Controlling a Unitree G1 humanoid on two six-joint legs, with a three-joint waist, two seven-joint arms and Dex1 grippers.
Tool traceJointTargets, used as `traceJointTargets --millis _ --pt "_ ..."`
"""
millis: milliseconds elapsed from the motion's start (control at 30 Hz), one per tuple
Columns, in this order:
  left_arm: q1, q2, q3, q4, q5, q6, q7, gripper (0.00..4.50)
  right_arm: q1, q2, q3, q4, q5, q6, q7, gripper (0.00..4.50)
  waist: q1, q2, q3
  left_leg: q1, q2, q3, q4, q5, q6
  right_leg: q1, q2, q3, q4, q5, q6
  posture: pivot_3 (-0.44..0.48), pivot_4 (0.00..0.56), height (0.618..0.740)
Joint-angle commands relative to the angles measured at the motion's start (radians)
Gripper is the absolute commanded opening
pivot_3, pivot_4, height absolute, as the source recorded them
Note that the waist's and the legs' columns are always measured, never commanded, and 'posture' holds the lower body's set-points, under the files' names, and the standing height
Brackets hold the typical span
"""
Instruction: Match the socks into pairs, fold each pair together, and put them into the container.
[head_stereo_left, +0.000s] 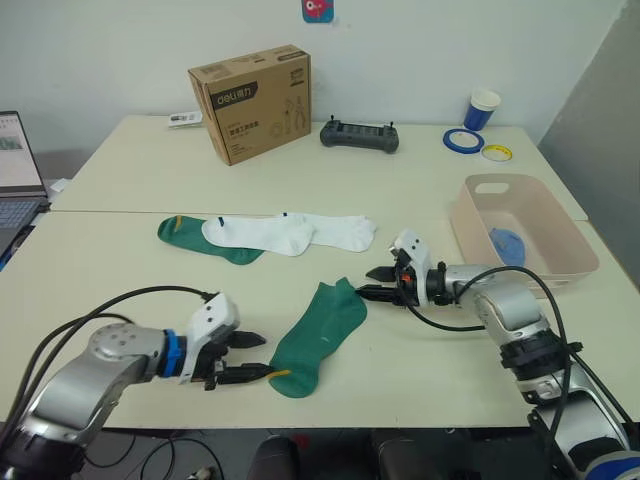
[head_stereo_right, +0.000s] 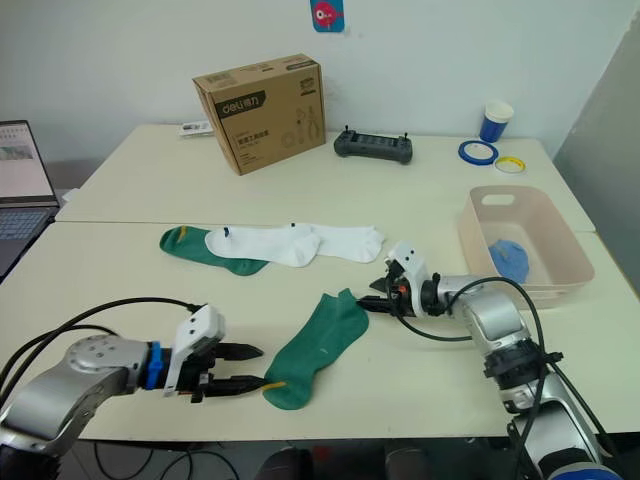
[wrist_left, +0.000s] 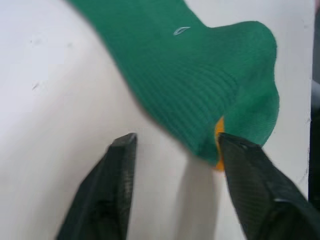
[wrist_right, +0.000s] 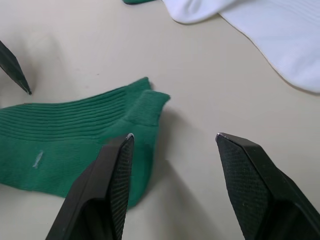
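The near green sock (head_stereo_left: 318, 338) lies flat on the cream surface (head_stereo_left: 130, 290), long axis diagonal, yellow toe toward the left pincer (head_stereo_left: 250, 358), cuff toward the right pincer (head_stereo_left: 372, 282); both pincers stand apart, empty. A blue sock (head_stereo_left: 508, 243) sits in the pink container (head_stereo_left: 565, 238) at the right; a cardboard box (head_stereo_left: 250, 102) stands by the far wall.

A sock (head_stereo_left: 318, 338) lies near the table's (head_stereo_left: 130, 260) front edge, between the left gripper (head_stereo_left: 254, 358) at its toe and the right gripper (head_stereo_left: 372, 283) at its cuff. Behind it three more socks (head_stereo_left: 270, 234) overlap in a row. To the right stands the tub (head_stereo_left: 560, 243) with a folded pair (head_stereo_left: 509, 243) inside; a cardboard box (head_stereo_left: 251, 103) stands at the back.
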Motion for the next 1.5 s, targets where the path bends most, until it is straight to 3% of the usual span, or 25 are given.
traceJointTargets --millis 33,200,233,367,500,867,1033,1300,1500 --pt "0.046 -0.031 0.056 -0.081 -0.051 0.062 0.064 4.19 -0.037 0.028 -0.015 0.015 -0.001 -0.023 0.01 2.84 0.0 0.0 0.0 0.0 0.0 0.0 -0.001 0.0 0.0 0.0 0.0 0.0 0.0 0.0 0.0 0.0 0.15 0.74" --pt "0.108 -0.141 0.048 -0.164 -0.102 0.152 0.185 4.19 -0.065 0.077 -0.008 0.084 -0.015 -0.04 0.016 2.84 0.001 0.0 0.0 0.001 0.0 -0.001 -0.002 0.0 0.0 0.001 0.0 0.0 0.0 0.0 0.0 0.0 0.15 0.74" --pt "0.119 -0.141 0.032 -0.169 -0.085 0.153 0.195 4.22 -0.071 0.082 -0.01 0.097 -0.018 -0.046 0.016 2.65 0.003 0.0 0.0 0.001 -0.001 -0.001 -0.001 0.0 0.0 0.002 0.0 -0.001 0.0 0.0 0.0 0.0 0.15 0.74" --pt "0.153 -0.133 -0.001 -0.191 -0.068 0.155 0.208 4.23 -0.081 0.087 -0.015 0.114 -0.021 -0.053 0.044 1.49 0.003 0.0 -0.001 0.003 -0.001 -0.001 -0.001 0.0 0.0 0.003 0.0 0.0 0.0 0.0 0.0 0.0 0.15 0.74" --pt "0.156 -0.138 -0.02 -0.174 -0.047 0.152 0.231 3.32 -0.074 0.078 -0.023 0.105 -0.022 -0.052 0.062 0.01 0.002 0.0 -0.001 0.004 -0.001 -0.001 -0.001 0.0 0.0 0.003 0.0 0.0 0.0 0.0 0.0 0.0 0.15 0.74" --pt "0.084 -0.091 -0.05 -0.103 0.024 0.081 0.187 0.05 0.005 0.007 -0.087 -0.028 0.019 0.035 0.064 0.0 0.003 0.0 -0.001 0.003 -0.001 -0.001 -0.002 0.0 0.0 0.003 0.0 0.0 0.0 0.0 0.0 0.0 0.15 0.74" --pt "-0.06 -0.046 -0.1 0.0 0.074 0.001 0.089 0.01 0.078 -0.041 -0.14 -0.196 0.1 0.171 0.046 0.0 0.003 0.0 -0.001 0.003 -0.001 -0.001 -0.002 0.0 0.0 0.003 0.0 -0.001 0.0 -0.001 0.001 0.0 0.15 0.74" --pt "-0.357 -0.079 -0.271 0.23 0.222 -0.137 -0.051 0.01 0.238 -0.062 -0.258 -0.465 0.216 0.401 -0.103 0.0 0.009 0.0 -0.001 0.002 -0.002 -0.001 -0.001 0.0 0.0 0.003 0.0 0.0 0.0 0.0 0.001 0.0 0.15 0.74" --pt "-0.434 -0.118 -0.325 0.317 0.28 -0.207 -0.122 0.01 0.305 -0.041 -0.307 -0.529 0.254 0.45 -0.188 0.0 0.012 0.0 -0.001 0.002 -0.002 -0.002 -0.002 0.0 0.0 0.003 0.001 0.0 0.0 -0.001 0.002 0.0 0.15 0.74"
